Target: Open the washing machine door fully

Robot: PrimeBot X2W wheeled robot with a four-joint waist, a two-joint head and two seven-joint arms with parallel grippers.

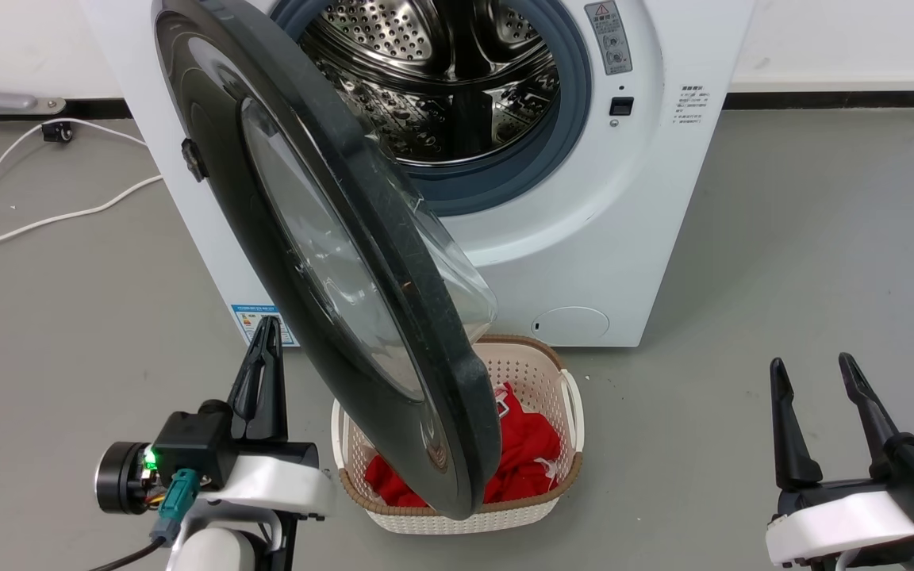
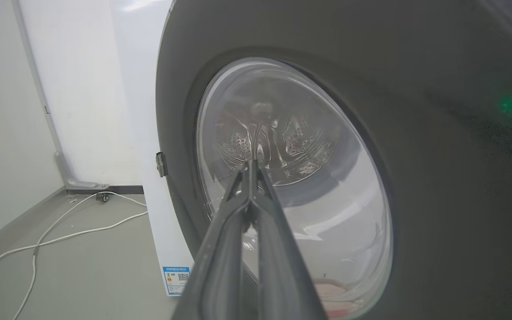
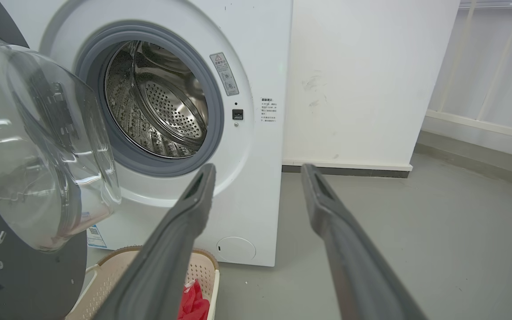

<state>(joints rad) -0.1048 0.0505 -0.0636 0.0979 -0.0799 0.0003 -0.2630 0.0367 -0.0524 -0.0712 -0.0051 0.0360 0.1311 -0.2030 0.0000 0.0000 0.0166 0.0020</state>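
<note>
left gripper [image 1: 268,333] lower left, right gripper [image 1: 812,366] lower right: long dark fingers [image 1: 787,432], glossy white shells [image 1: 838,515], teal plugs [image 1: 179,485]. Left one adds green LED [image 1: 149,457], black cylinder [image 1: 117,477], maybe a motor.

The washing machine door [image 1: 389,262] is a large round glossy black disc with a clear glass bowl [image 3: 38,146] bulging from its inner face. It stands partway open, hinged at the left of the front in the head view, with its free edge swung well out from the machine. The washing machine [image 1: 584,222] is a white front-loading box on a grey floor [image 1: 822,238]. Its opening is uncovered, showing the perforated steel drum [image 1: 441,71] ringed by a grey rubber gasket [image 1: 576,103]. Low on the front are a blue label [image 1: 255,321] and a round flap [image 1: 570,323].
</note>
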